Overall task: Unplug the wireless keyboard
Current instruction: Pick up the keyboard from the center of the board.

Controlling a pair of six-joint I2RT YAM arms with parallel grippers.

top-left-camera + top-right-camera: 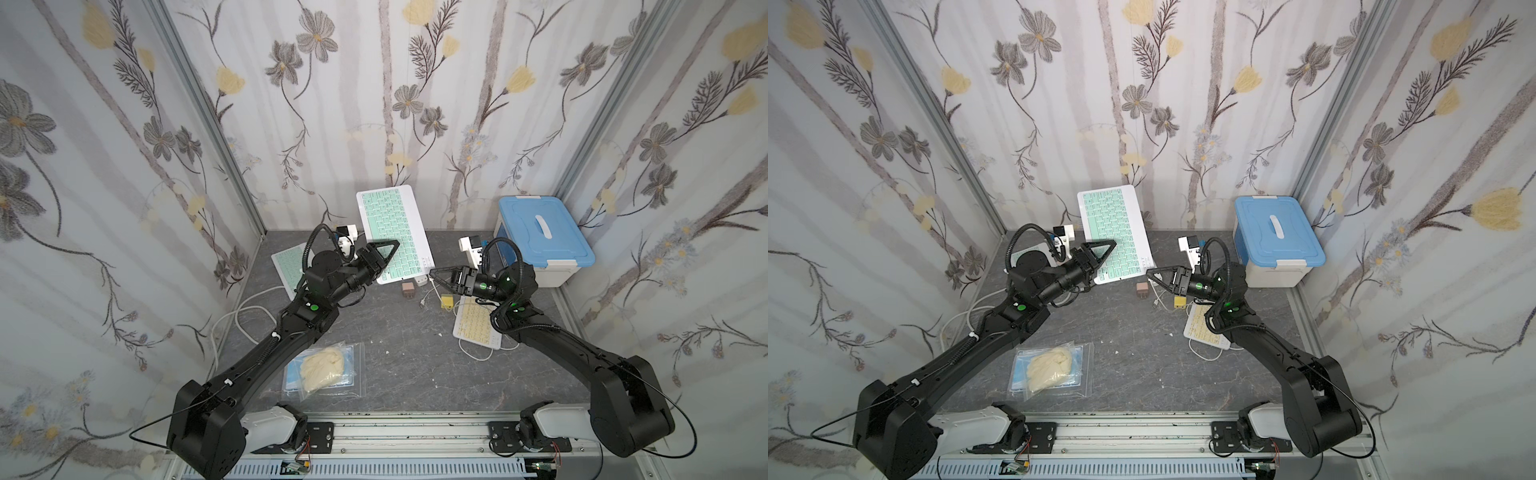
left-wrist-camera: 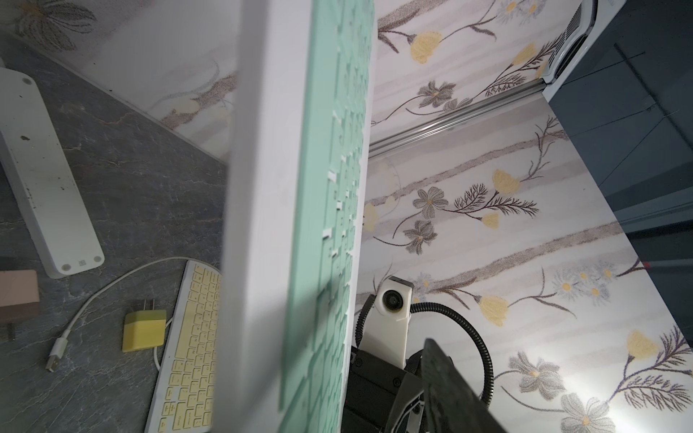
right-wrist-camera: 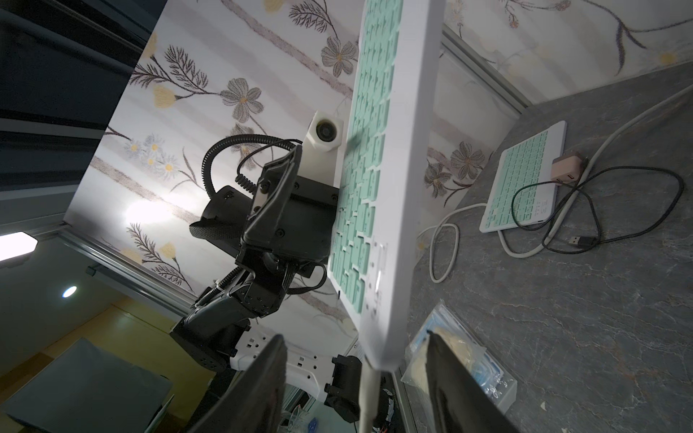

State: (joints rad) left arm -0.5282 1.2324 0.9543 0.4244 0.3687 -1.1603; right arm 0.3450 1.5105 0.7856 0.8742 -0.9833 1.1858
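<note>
Contact between the right end effector (image 1: 434, 276) and the white cable (image 3: 369, 397) is not made yet: in the right wrist view its fingers (image 3: 262, 386) stand released at both sides of the cable, at the bottom of the frame, with a gap on each side. The mint keyboard (image 1: 390, 224), the thing of the task, is at the centre of both top views, lifted off the counter (image 1: 415, 374) and tilted. The left end effector (image 1: 390, 249) is clenched on its left long edge, one finger over its top face. I judge this hold has a reason: it turns the lower corner, where the cable enters, toward the right arm (image 1: 561, 345) and braces the keyboard against a pull. The cable seems still seated, so the unplugging remains to do.
</note>
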